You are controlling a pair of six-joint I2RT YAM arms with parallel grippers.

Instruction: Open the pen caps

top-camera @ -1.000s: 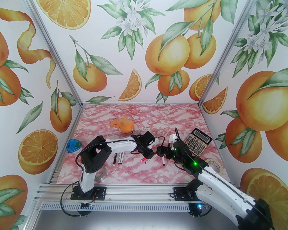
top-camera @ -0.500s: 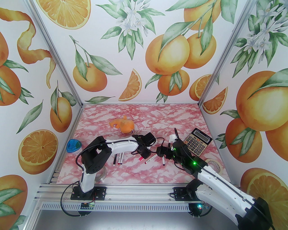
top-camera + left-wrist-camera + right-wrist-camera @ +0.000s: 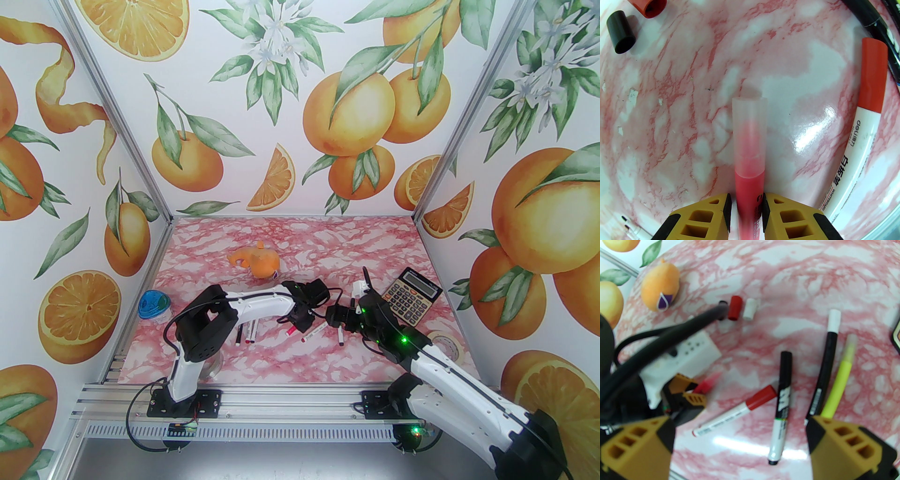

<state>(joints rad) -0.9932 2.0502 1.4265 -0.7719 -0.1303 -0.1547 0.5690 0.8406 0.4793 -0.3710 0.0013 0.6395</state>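
Observation:
My left gripper [image 3: 745, 211] is shut on a pink pen [image 3: 750, 182], whose frosted cap [image 3: 750, 131] points away from the fingers over the table. From above, this gripper [image 3: 300, 323] sits mid-table with the pink pen [image 3: 291, 331] sticking out toward the front. My right gripper [image 3: 740, 446] stands wide open above a red-capped white marker [image 3: 740, 410], a black-capped marker [image 3: 782, 404], a black pen [image 3: 826, 371] and a yellow pen [image 3: 841, 380]. Loose black [image 3: 722, 303], red [image 3: 735, 308] and white [image 3: 750, 309] pen caps lie farther back.
An orange plush toy [image 3: 258, 262] lies at the back. A calculator [image 3: 412, 295] and a tape roll [image 3: 445, 344] are on the right. A blue round object [image 3: 154, 304] sits at the left edge. Three more pens [image 3: 246, 333] lie under the left arm.
The left arm has shifted and its gripper has tightened a little on the pink pen, which moved slightly left. The right arm has stayed still.

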